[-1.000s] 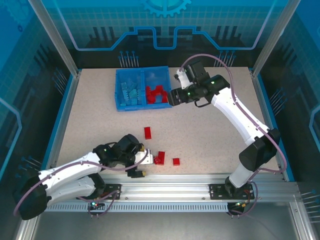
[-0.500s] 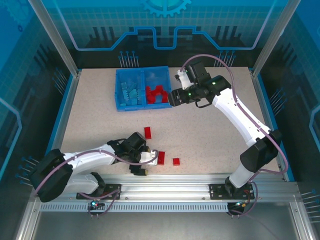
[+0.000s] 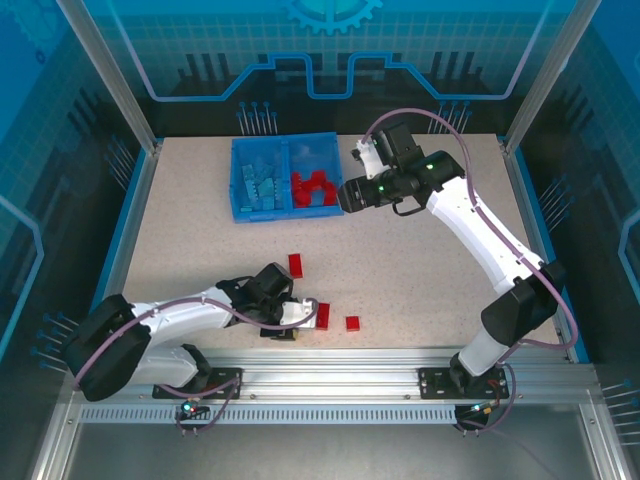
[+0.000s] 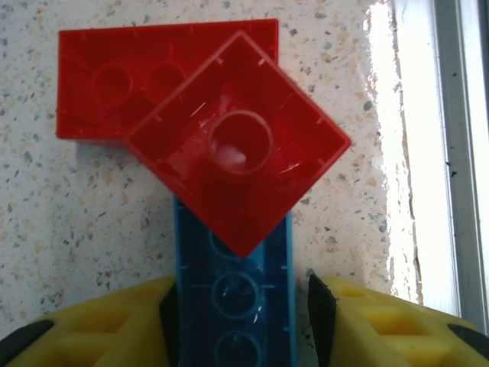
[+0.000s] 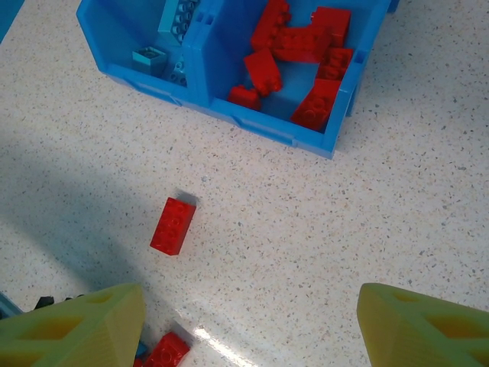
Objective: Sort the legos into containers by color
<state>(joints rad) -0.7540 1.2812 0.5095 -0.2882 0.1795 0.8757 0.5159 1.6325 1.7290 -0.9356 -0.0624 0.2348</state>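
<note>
In the left wrist view a light blue brick (image 4: 233,306) lies on the table between the fingers of my left gripper (image 4: 238,321). The left pad touches it and the right pad (image 4: 321,313) stands a small gap away, so the gripper is open around it. A square red brick (image 4: 238,145) lies on its far end, with a long red brick (image 4: 107,84) behind. My right gripper (image 5: 252,336) hangs wide open and empty at the right side of the blue bin (image 5: 260,126). Red bricks (image 5: 298,46) fill one compartment and light blue ones (image 5: 149,55) the other.
Two more red bricks lie loose on the table, one in the middle (image 3: 296,265) and one near the front (image 3: 352,323). The metal rail (image 4: 458,153) of the table's near edge runs close beside my left gripper (image 3: 300,318). The bin (image 3: 285,205) sits at the back.
My left arm has lowered its gripper beside the red bricks and around the blue brick. The right arm has barely moved.
</note>
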